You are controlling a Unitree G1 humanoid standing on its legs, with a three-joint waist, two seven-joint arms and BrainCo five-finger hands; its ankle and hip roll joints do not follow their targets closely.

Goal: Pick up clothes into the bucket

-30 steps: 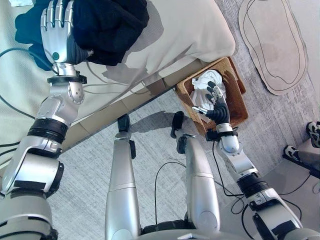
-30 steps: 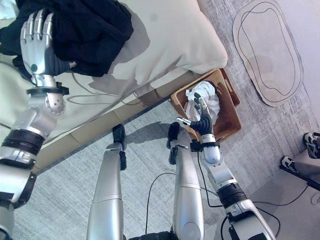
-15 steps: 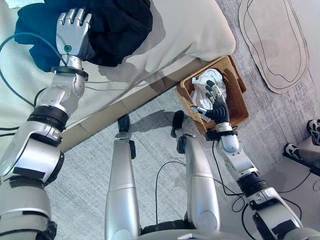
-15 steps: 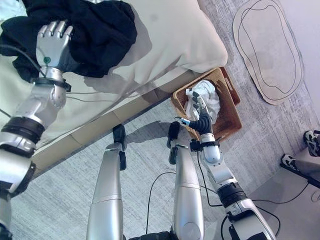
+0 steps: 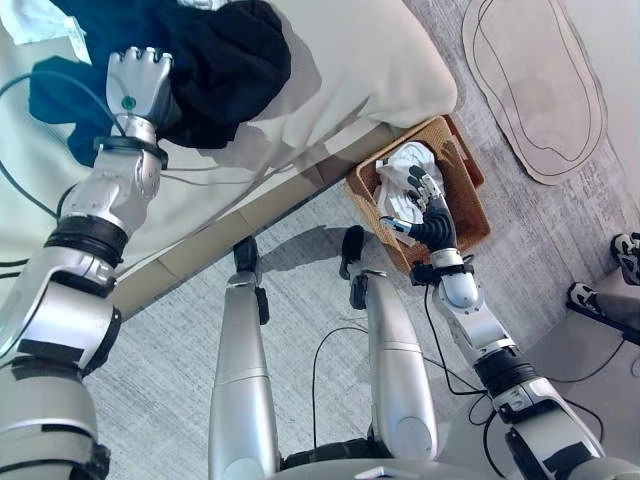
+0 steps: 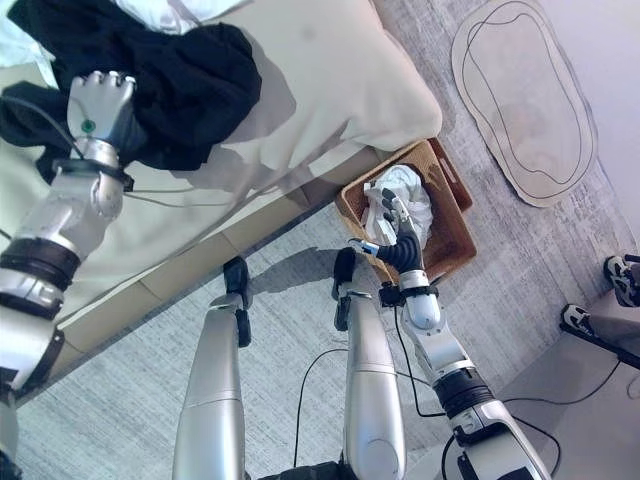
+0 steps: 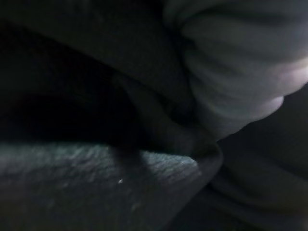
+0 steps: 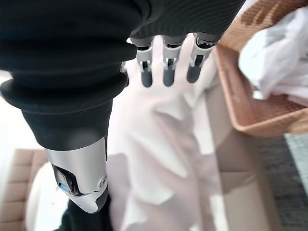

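While the left hand (image 5: 138,82) is seen at the upper left of the frame, its fingers are curled down into a black garment (image 5: 225,60) that is heaped on a cream bed (image 5: 350,70); the cloth is gripped, and dark folds are pressed close against the hand in the left wrist view. At centre right, a wicker basket (image 5: 470,205) is set on the grey carpet (image 5: 160,340) just beside the bed's edge, with white clothes (image 5: 400,180) lying in it. The right hand (image 5: 428,212) is held over the basket's near rim, fingers relaxed and spread, nothing grasped. A pale rug (image 5: 535,85) is seen at the upper right.
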